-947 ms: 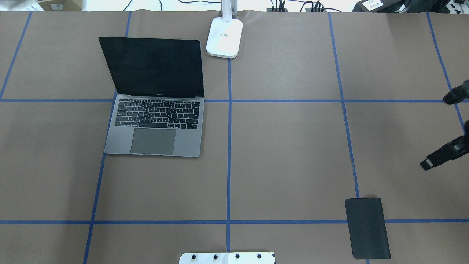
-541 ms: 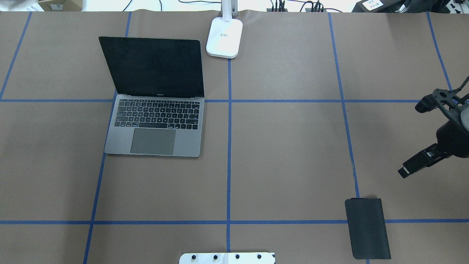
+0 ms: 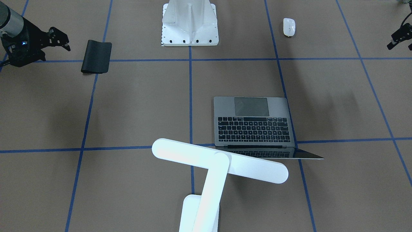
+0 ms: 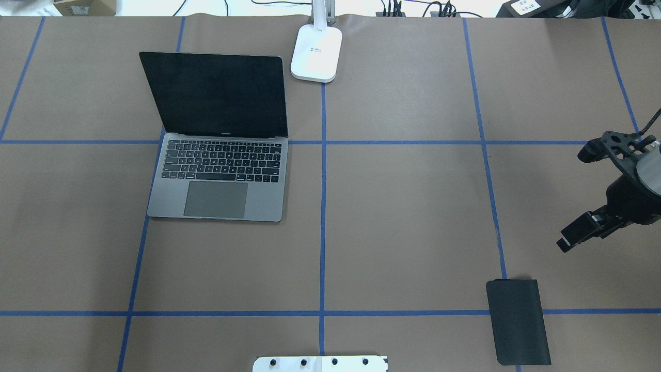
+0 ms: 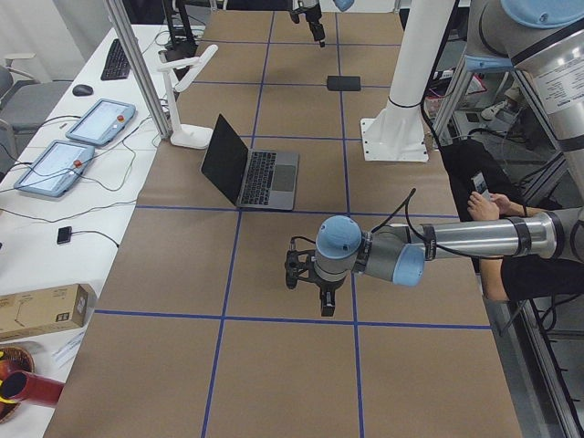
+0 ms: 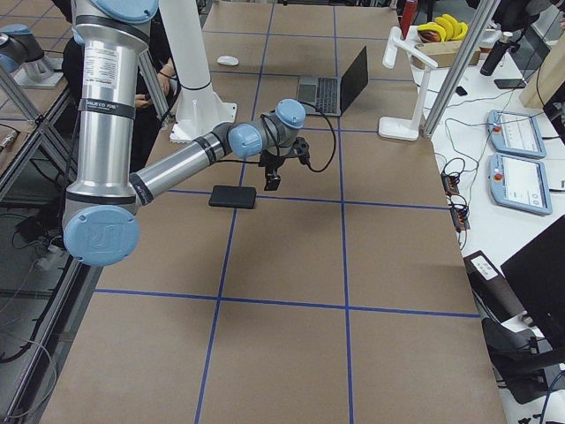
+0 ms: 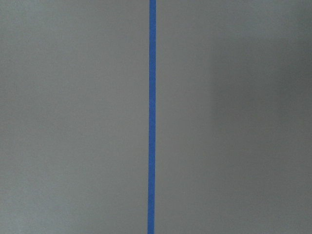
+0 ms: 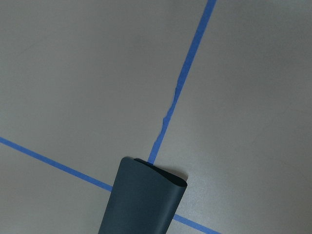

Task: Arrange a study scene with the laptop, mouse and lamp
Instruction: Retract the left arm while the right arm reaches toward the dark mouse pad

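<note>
Right hand (image 4: 573, 200) spread wide and empty, hovering well apart from the open laptop (image 4: 217, 175) | left hand (image 3: 399, 37), open and empty | mouse (image 3: 289, 26) lies beyond laptop's trackpad edge | lamp (image 4: 316, 51) stands beside laptop's screen

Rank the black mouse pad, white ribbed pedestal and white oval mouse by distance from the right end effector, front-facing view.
From the right end effector:
1. black mouse pad, close by
2. white ribbed pedestal, table centre
3. white oval mouse, robot's left side
</note>
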You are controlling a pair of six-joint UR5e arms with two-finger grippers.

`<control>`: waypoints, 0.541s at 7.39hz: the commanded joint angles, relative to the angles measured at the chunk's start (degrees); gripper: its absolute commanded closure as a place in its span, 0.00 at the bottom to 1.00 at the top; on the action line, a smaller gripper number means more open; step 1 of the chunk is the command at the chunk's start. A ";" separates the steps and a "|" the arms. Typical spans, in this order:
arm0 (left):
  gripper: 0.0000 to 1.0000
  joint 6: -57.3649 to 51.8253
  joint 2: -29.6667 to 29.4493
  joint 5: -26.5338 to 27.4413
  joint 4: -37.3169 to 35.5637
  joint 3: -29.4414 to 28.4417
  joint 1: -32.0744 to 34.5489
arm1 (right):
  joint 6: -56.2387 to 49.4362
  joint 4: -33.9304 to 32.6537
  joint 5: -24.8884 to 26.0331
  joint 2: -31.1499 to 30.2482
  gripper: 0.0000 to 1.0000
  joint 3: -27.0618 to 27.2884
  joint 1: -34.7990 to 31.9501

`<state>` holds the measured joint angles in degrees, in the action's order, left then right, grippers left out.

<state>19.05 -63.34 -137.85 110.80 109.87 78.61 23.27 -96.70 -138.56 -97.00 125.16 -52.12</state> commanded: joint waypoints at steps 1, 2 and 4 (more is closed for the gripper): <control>0.00 11.06 -2.30 4.15 3.26 1.39 -9.67 | 0.29 -0.07 0.13 -0.82 0.00 -0.10 0.26; 0.00 17.10 -2.31 4.69 3.28 5.23 -13.88 | 0.72 0.02 2.04 -1.09 0.00 0.08 0.35; 0.00 34.14 -3.54 10.99 3.98 11.13 -28.09 | 2.73 0.28 4.08 -2.05 0.00 0.26 3.33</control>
<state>43.30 -66.22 -130.76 114.27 117.24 58.87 24.36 -96.52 -135.38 -98.67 125.33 -50.33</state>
